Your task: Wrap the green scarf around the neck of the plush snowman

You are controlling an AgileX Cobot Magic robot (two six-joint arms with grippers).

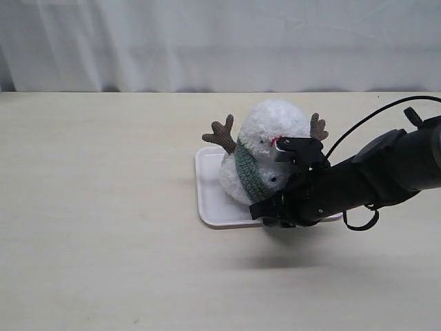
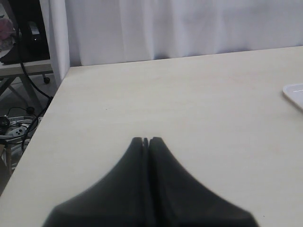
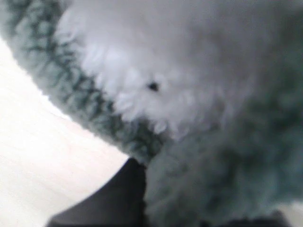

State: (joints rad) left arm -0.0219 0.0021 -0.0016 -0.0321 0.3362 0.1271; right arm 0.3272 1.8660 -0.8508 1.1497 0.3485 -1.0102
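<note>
The plush snowman [image 1: 275, 124] lies tilted on a white tray [image 1: 207, 193], its brown arms sticking out at both sides. The green scarf [image 1: 249, 172] runs as a band across the snowman's neck, between head and body. My right gripper [image 1: 270, 205] reaches in from the right and is shut on the scarf's end at the snowman's front. In the right wrist view a thick fold of the scarf [image 3: 222, 179] fills the gripper [image 3: 189, 208] beside one dark finger [image 3: 113, 198], with white plush [image 3: 156, 61] above. My left gripper [image 2: 146, 140] is shut, holding nothing, over bare table.
The tray's corner [image 2: 296, 92] shows at the edge of the left wrist view. A white curtain [image 1: 220, 41] hangs behind the table's far edge. Beyond the table's left edge are cables [image 2: 14, 123] and a shelf. The right arm's black cable [image 1: 365, 117] loops above it.
</note>
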